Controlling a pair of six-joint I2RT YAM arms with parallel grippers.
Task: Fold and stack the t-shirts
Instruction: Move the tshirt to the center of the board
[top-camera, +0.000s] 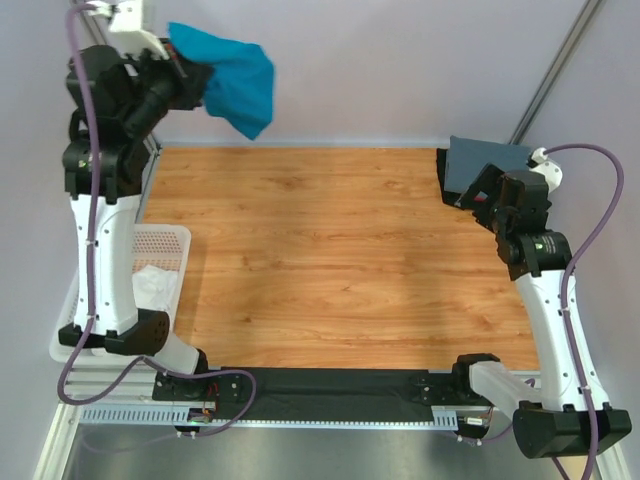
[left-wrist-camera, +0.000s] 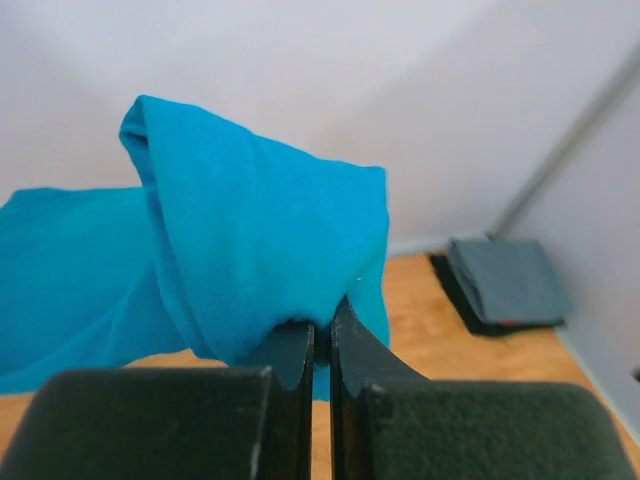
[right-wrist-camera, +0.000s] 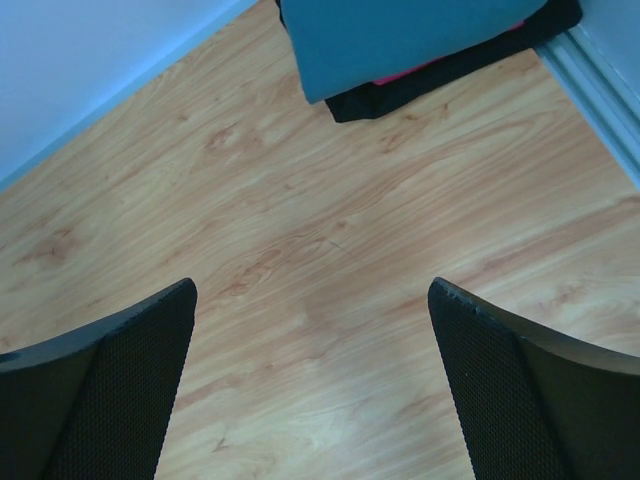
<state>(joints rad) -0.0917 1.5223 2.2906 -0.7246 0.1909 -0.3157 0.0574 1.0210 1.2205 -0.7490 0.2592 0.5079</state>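
The left tool (left-wrist-camera: 322, 338) pinches the blue shirt (top-camera: 235, 85) above the far left corner of the surface (top-camera: 330, 270). The right tool (right-wrist-camera: 310, 292) is wide open, empty, well apart.

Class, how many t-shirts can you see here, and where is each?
5: a teal t-shirt hangs from the left gripper; grey, red and black ones lie stacked at the far right corner; a white one sits in the laundry basket. More may be hidden.
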